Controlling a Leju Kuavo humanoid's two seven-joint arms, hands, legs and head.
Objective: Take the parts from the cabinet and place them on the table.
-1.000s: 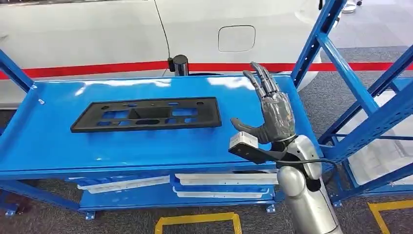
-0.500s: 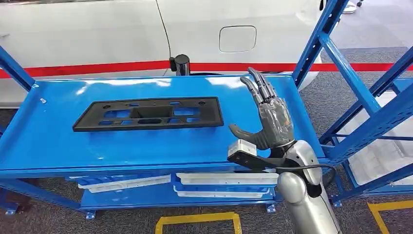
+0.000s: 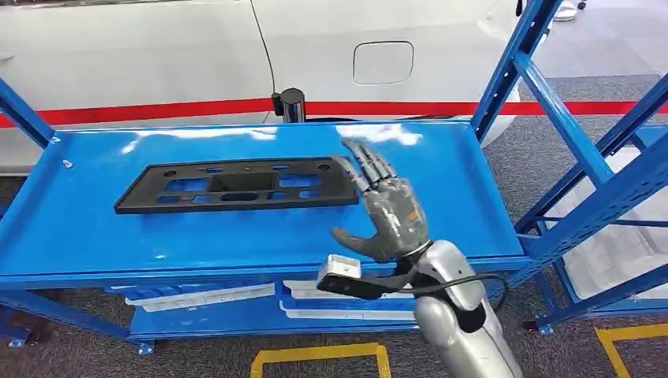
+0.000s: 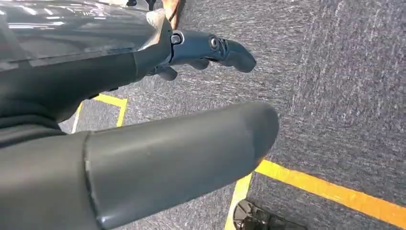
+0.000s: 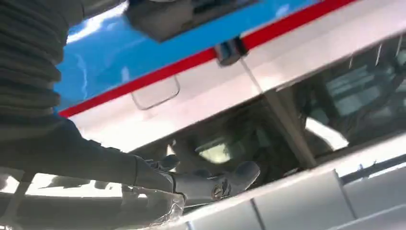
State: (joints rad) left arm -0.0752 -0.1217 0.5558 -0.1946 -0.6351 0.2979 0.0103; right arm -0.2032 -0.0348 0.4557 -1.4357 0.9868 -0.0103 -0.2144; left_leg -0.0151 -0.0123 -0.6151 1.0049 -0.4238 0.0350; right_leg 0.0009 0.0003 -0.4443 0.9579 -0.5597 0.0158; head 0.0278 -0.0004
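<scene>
A flat black plastic part [image 3: 240,184] with several cut-outs lies on the blue top shelf [image 3: 94,236] of the cabinet. My right hand [image 3: 386,209] hovers over the shelf just right of the part's right end, fingers spread and pointing away from me, holding nothing. Its fingertips [image 3: 356,153] are close to the part's right edge; I cannot tell if they touch it. In the right wrist view that hand [image 5: 143,177] shows flat and empty. My left hand [image 4: 143,120] hangs over the grey carpet, fingers extended and empty.
White parts [image 3: 362,299] lie on the lower shelf. Blue uprights [image 3: 551,94] of a rack stand at the right. A white car body [image 3: 331,47] with a red stripe is behind the cabinet. Yellow floor tape [image 3: 315,354] runs in front.
My right hand has moved left and a little toward me, from the shelf's right side to the right end of the black part. The part has not moved.
</scene>
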